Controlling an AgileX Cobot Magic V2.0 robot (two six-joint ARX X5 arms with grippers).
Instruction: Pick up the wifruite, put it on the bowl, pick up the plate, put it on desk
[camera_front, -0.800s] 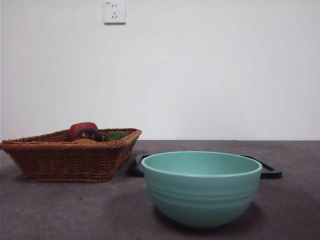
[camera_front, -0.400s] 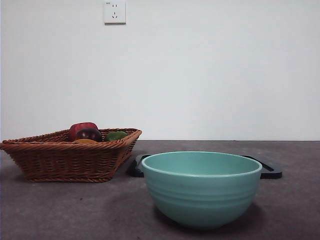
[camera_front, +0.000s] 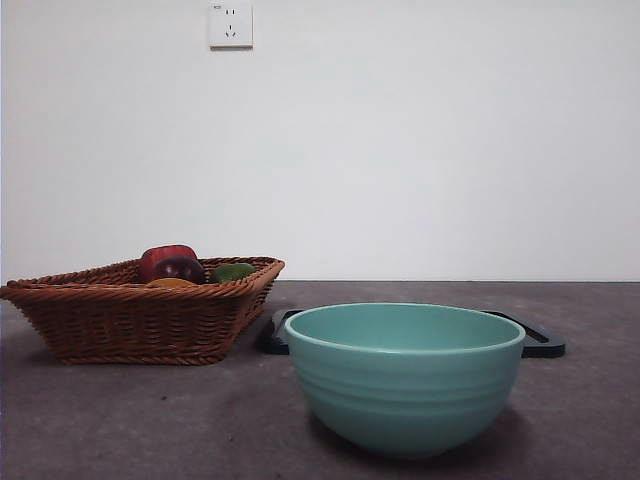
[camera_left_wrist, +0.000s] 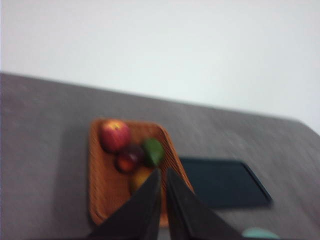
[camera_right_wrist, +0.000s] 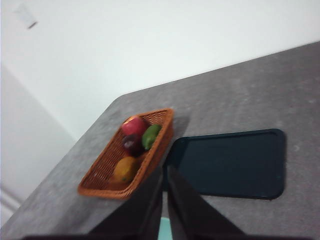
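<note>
The orange wifruite (camera_front: 170, 283) lies in the brown wicker basket (camera_front: 130, 320) at the left, only its top showing above the rim. It also shows in the left wrist view (camera_left_wrist: 140, 177) and the right wrist view (camera_right_wrist: 126, 169). The mint-green ribbed bowl (camera_front: 404, 378) stands empty at the front, right of the basket. A dark flat plate (camera_front: 540, 342) lies on the grey desk (camera_front: 120, 420) behind the bowl. My left gripper (camera_left_wrist: 162, 172) and right gripper (camera_right_wrist: 164, 170) are both shut, empty, and high above the desk, out of the front view.
The basket also holds a red apple (camera_front: 165, 255), a dark red-purple fruit (camera_front: 180, 268) and a small green fruit (camera_front: 232, 271). A white wall with a socket (camera_front: 230, 24) stands behind the desk.
</note>
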